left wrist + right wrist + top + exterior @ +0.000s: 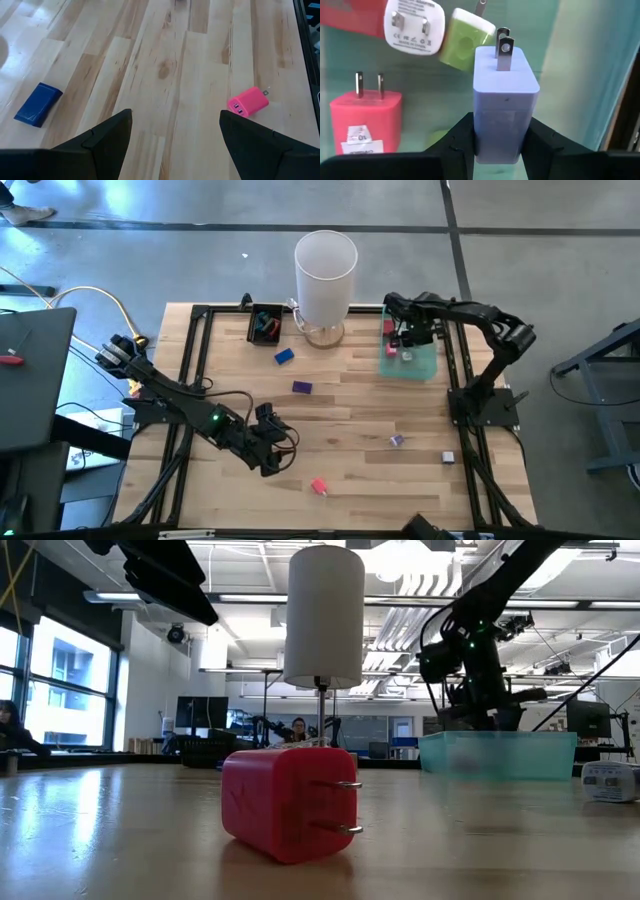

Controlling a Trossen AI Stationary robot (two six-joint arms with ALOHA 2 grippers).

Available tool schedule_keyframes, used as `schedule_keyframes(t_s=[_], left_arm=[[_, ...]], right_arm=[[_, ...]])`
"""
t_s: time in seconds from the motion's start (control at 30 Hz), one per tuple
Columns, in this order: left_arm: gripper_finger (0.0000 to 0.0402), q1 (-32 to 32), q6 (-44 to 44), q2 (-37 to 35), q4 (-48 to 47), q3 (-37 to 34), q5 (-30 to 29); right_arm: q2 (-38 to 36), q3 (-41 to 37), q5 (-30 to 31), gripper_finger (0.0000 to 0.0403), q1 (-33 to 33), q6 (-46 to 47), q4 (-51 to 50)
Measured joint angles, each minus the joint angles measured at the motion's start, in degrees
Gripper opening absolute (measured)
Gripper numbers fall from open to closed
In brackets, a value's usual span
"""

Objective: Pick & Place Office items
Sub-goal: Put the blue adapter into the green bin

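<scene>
My right gripper [499, 131] is over the translucent green tray [418, 362] at the table's far right, shut on a pale lavender plug block [505, 95]. Below it in the tray lie a red block [365, 122], a white one [414, 25] and a green one [464, 46]. My left gripper [175, 122] hangs open above the near-left part of the table [272, 448]. Beside it a pink plug block [248, 101] lies flat on its side, seen also in the low view [285, 802]. A blue piece [38, 104] lies farther off on the wood. My right gripper pinches the lavender block between its two fingers, on two opposite side faces at the end away from the prongs [500, 142]. The fingers come from above, pointing down. The block's prongs [504, 42] point up and outward, and the block hangs clear of the pieces below.
A tall white cylinder [326, 275] stands at the far middle, a small black tray [265, 325] with pieces left of it. Loose on the wood: a blue block [284, 356], a purple one [302, 387], a small purple piece [397, 440], a grey one [447, 456].
</scene>
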Motion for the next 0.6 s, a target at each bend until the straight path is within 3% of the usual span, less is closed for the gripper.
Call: schedule_keyframes(t_s=[0.13, 0.3, 0.47, 0.6], left_arm=[[0.0294, 0.00, 0.00, 0.00, 0.04, -0.09, 0.02], [0.0294, 0.00, -0.28, 0.02, 0.00, -1.11, 0.02], [0.0294, 0.00, -0.61, 0.02, 0.08, -1.57, 0.04], [0.0294, 0.00, -0.62, 0.02, 0.04, -1.57, 0.04]], right_arm=[[0.00, 0.00, -2.02, 0.0151, -0.04, 0.24, -0.01], [0.00, 0.00, -0.06, 0.0202, -0.02, 0.24, 0.06], [0.00, 0.00, 3.08, 0.0218, -0.02, -1.87, 0.91], [-0.69, 0.00, 0.53, 0.0218, 0.13, -5.93, 0.60]])
